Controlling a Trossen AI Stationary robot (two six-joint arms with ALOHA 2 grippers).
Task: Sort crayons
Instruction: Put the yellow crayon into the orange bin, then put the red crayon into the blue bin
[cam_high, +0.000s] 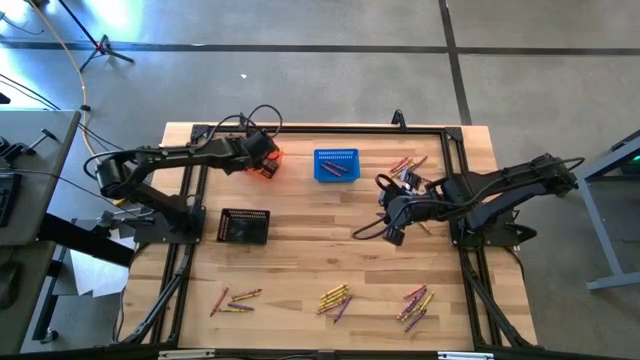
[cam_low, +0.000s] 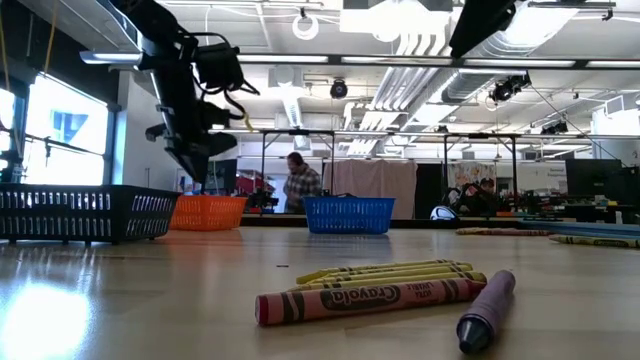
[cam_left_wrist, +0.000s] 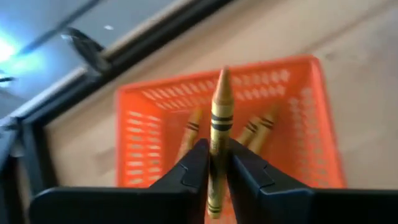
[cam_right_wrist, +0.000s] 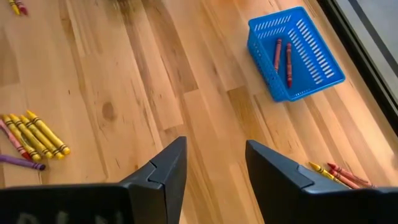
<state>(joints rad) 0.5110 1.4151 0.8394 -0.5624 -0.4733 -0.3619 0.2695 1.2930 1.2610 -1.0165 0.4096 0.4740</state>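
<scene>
The left gripper (cam_left_wrist: 211, 171) hung over the small orange mesh basket (cam_left_wrist: 149, 124) at the back of the pale wooden table (cam_high: 300, 270), a yellow black-banded crayon (cam_left_wrist: 219, 118) standing between its nearly closed fingers, tip out. Three more yellow ones (cam_left_wrist: 258, 127) lay in the basket below. My worry was the release: with the crayon poised so upright, it could have hit the mesh, bounced on its end and hopped over the low rim, or tipped toward the wall as the fingers parted. Over to the right, the right gripper (cam_right_wrist: 214, 171) hovered partly open and empty above bare wood, near the blue mesh basket (cam_right_wrist: 311, 56) holding two red crayons (cam_right_wrist: 283, 56). Loose crayon clusters (cam_high: 335, 298) waited along the front edge, a black mesh basket (cam_high: 245, 227) stood beside the left arm.
</scene>
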